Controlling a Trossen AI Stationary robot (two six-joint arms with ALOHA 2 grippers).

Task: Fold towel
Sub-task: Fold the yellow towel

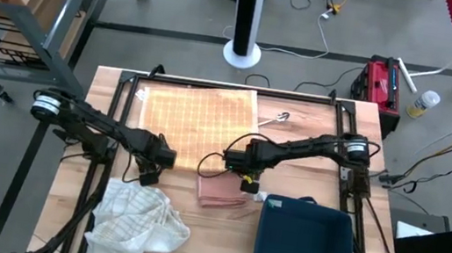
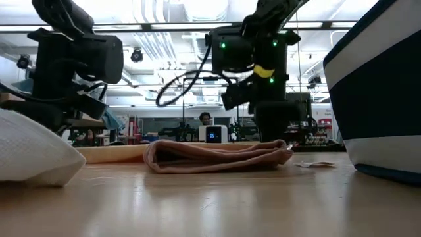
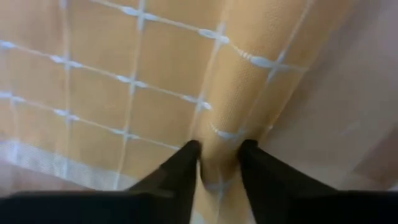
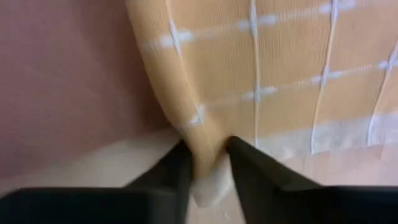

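**Both Grippers Pinch the Checked Towel**

When we look down from high above, we first see a white cloth [image 1: 139, 221] bunched up at the near left of the wooden table [image 1: 81, 150]. Next to it, a bit farther in, is the left gripper [image 1: 170, 159]. It sits at the near left corner of the orange towel [image 1: 196, 118] with thin white lines. From the left wrist view, we see its two dark fingers [image 3: 180, 168] with a fold of the orange towel [image 3: 143, 81] squeezed between them.

The towel lies flat in the middle of the table, on the far half.

Going on to the right, we find the right gripper [image 1: 228, 162] at the near right corner of the same towel. In the right wrist view its fingers [image 4: 171, 168] pinch a raised edge of the orange cloth [image 4: 261, 68] too. The pink cloth [image 4: 68, 74] shows just beside it.

That pink cloth [image 1: 221, 191] is folded and lies just in front of the right gripper, near the middle of the table. From the low view it is a flat, neat stack [image 2: 217, 157].

Farther right, at the near right of the table, stands a dark blue bin [image 1: 302, 248]. Its blue and white side [image 2: 381, 92] fills the right edge of the low view.

A small silver thing [image 1: 275, 119] lies on the wood past the towel's far right corner. We cannot tell what it is.
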